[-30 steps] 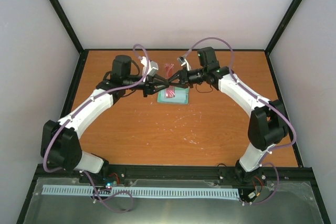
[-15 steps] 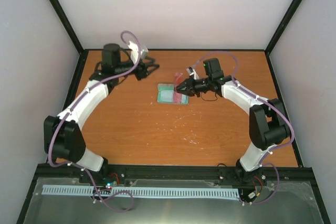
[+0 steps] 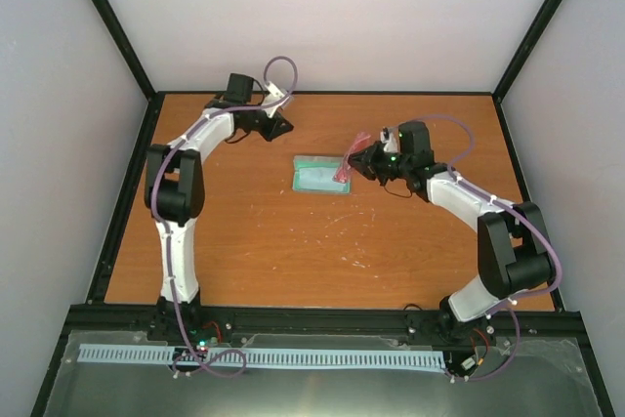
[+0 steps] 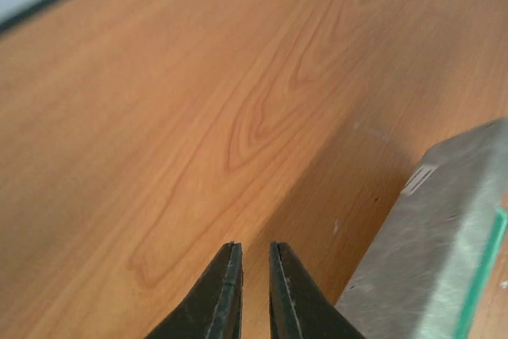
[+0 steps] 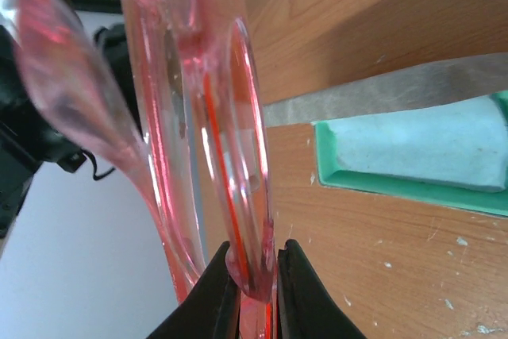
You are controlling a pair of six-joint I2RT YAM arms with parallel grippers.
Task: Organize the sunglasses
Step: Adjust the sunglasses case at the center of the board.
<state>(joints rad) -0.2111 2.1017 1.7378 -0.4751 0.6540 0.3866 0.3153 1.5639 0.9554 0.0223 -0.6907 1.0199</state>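
Observation:
The sunglasses, a red-orange translucent pair, stand upright with my right gripper shut on their lower rim. In the top view this gripper holds the sunglasses over the right edge of the open grey case. The case's teal-green lining holds a pale blue cloth. My left gripper sits just left of the middle, towards the back of the table, away from the case. In its wrist view the left gripper has its jaws almost together with nothing between them, and the grey case lies to their right.
The orange-brown wooden table is ringed by a black frame and pale walls. The left arm stretches along the table's left side. The right arm curves in from the right.
The left arm has pulled back from the case, slightly to the left, and its jaws have closed down. The right gripper has drifted slightly right with the sunglasses still in it.

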